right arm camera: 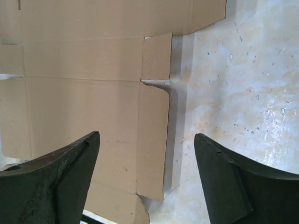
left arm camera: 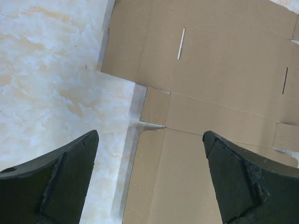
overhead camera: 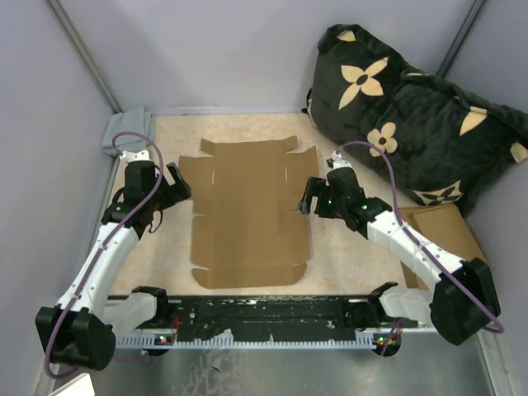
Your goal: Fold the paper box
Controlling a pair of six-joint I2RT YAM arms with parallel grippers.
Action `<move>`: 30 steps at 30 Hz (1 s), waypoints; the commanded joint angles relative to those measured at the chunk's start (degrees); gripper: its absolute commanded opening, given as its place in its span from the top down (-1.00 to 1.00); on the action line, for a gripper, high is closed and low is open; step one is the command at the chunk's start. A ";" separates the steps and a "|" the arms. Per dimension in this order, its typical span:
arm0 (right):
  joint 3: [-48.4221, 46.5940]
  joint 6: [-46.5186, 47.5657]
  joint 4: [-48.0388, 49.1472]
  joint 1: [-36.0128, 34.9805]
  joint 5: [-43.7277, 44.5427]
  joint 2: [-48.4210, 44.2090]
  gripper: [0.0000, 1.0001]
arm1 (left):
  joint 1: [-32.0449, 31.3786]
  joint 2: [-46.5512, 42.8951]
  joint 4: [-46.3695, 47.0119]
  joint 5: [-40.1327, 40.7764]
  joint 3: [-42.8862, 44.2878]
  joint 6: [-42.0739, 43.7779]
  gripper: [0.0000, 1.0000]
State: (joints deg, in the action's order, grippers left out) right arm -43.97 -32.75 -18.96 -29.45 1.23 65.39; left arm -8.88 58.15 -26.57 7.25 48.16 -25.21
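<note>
The paper box point(overhead camera: 252, 214) lies flat and unfolded in the middle of the table, plain brown with crease lines, slots and side flaps. My left gripper point(overhead camera: 183, 186) hovers open at the box's left edge. In the left wrist view its fingertips point(left arm camera: 74, 168) straddle the left side flap point(left arm camera: 149, 177), one over the table and one over the cardboard. My right gripper point(overhead camera: 307, 198) hovers open at the right edge. In the right wrist view the right side flap point(right arm camera: 152, 140) sits between its fingers point(right arm camera: 224, 177). Neither gripper holds anything.
A black cushion with beige flowers point(overhead camera: 412, 124) leans in the back right corner. A smaller brown cardboard piece point(overhead camera: 445, 235) lies under the right arm. A grey cloth point(overhead camera: 124, 132) sits at the back left. Walls close in on both sides.
</note>
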 commanded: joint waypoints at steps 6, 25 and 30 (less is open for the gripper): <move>-14.04 1.23 -4.94 0.72 6.30 12.52 -0.67 | 0.01 3.35 -1.36 1.86 0.55 -0.48 -0.99; -20.84 3.75 -3.68 6.60 -2.36 25.96 -0.43 | 5.34 23.69 -1.10 -12.68 8.86 -2.39 -0.95; -20.29 3.65 -1.29 6.60 -4.82 27.99 -0.28 | 5.53 26.41 -1.77 -12.31 9.04 -0.67 -0.92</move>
State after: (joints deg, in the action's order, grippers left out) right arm -62.19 -30.22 -23.53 -23.11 -0.45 92.53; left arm -3.70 83.42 -27.14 -4.43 56.49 -28.25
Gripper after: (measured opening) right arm 0.668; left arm 0.966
